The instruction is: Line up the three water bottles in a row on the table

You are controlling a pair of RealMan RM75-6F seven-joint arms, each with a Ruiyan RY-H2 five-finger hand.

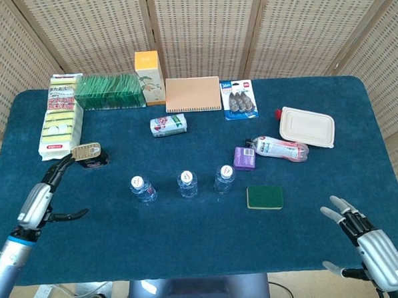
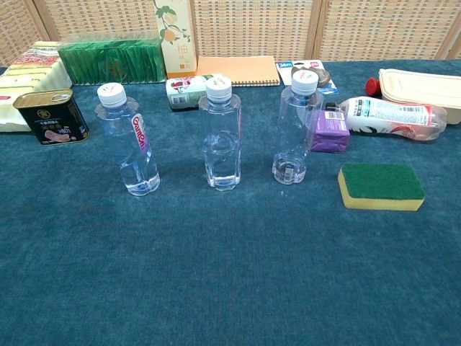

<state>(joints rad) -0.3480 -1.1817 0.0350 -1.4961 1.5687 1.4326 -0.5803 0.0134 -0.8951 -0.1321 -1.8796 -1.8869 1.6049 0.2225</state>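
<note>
Three clear plastic water bottles with white caps stand upright in a row near the middle of the dark blue table (image 1: 191,249): the left bottle with a red-lettered label (image 2: 130,140), the middle bottle (image 2: 220,134) and the right bottle (image 2: 296,128). They are set apart from each other and nothing touches them. The robot's left hand (image 1: 42,196) is out by the left edge of the table, well apart from the bottles, with its fingers spread and nothing in it. The right hand (image 1: 367,240) is at the near right corner, also with fingers spread and holding nothing. Just to the right of the row lies a green and yellow sponge (image 2: 381,186). Behind the right bottle sit a small purple box (image 2: 330,130) and a clear bottle lying on its side with a pink label (image 2: 391,117). A dark tin with a gold lid (image 2: 52,116) stands to the left. Further back are a tan spiral notebook (image 1: 193,94), a green packet stack (image 1: 108,91), a tall orange carton (image 1: 148,77) and a beige lidded food box (image 1: 307,126).
</note>
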